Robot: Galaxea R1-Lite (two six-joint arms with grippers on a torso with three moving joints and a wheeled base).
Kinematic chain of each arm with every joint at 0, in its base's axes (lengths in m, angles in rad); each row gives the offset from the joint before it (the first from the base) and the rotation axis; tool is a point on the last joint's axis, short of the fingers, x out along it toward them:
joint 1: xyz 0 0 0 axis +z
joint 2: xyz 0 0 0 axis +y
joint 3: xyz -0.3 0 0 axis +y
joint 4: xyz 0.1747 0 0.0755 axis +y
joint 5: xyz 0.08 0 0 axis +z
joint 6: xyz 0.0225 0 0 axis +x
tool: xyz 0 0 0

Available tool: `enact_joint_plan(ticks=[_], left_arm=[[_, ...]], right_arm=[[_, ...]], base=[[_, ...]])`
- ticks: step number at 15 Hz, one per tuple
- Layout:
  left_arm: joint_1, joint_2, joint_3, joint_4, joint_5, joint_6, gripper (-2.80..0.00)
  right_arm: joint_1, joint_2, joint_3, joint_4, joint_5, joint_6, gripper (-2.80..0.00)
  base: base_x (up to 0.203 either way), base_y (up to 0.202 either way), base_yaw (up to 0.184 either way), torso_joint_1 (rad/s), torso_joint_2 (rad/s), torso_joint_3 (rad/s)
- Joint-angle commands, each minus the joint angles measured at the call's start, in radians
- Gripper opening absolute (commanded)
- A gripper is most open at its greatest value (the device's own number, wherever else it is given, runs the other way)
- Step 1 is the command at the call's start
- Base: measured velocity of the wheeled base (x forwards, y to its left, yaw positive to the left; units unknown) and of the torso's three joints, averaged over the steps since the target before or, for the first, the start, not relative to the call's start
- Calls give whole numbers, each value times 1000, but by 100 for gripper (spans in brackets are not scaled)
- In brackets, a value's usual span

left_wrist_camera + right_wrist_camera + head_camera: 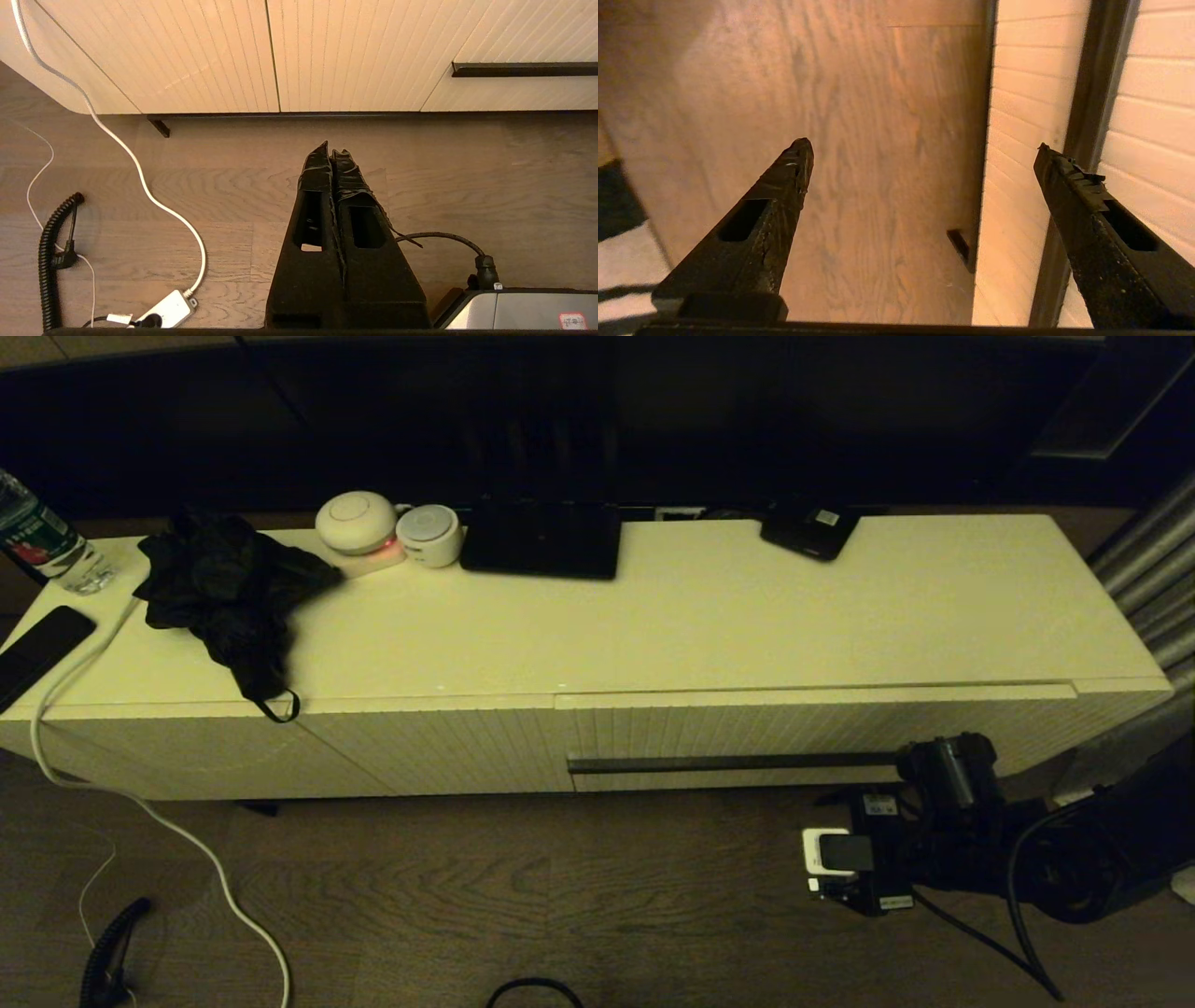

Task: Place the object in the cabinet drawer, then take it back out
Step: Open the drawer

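Observation:
The clear, grey-capped water bottle is out of view in every view. The long cream cabinet (709, 616) fills the head view. Its ribbed drawer (747, 728) sits at the right, and none of its interior shows. The dark bar handle (728, 763) runs across the drawer front. My right gripper (934, 767) is at the handle's right end, low in front of the drawer. In the right wrist view that gripper (923, 147) is open and empty; one fingertip (1064, 172) overlaps the handle (1099, 70), the other hangs over the floor. My left gripper (332, 151) is shut and empty, parked above the wooden floor.
A bottle with a green-and-red label (42, 537) stands on the cabinet's far left, near a phone (37, 649), a black cloth (233, 588), two round white devices (357, 523) and a black tablet (541, 541). A white cable (140, 803) trails to the floor. The handle-less ribbed panel (439, 747) adjoins the drawer.

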Motion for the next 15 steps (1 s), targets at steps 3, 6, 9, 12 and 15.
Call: enact_joint_plan(ticks=[3, 6, 9, 12, 15], left_arm=[[0, -2, 2, 0, 0, 0, -280], [0, -2, 0, 0, -1, 0, -280], [0, -2, 0, 0, -1, 0, -280], [0, -2, 0, 0, 0, 0, -280], [0, -2, 2, 0, 0, 0, -280]], right_arm=[[-3, 54, -18, -55, 2, -7, 0], [-3, 76, -37, -79, 1, -7, 0], [-10, 98, -62, -104, -4, -6, 0], [-16, 103, -81, -115, -4, -6, 0], [-18, 109, -94, -123, -4, -6, 0]], base=[[0, 0, 0, 0, 0, 0], [0, 0, 0, 0, 0, 0], [0, 0, 0, 0, 0, 0], [0, 0, 0, 0, 0, 0], [0, 0, 0, 0, 0, 0]])
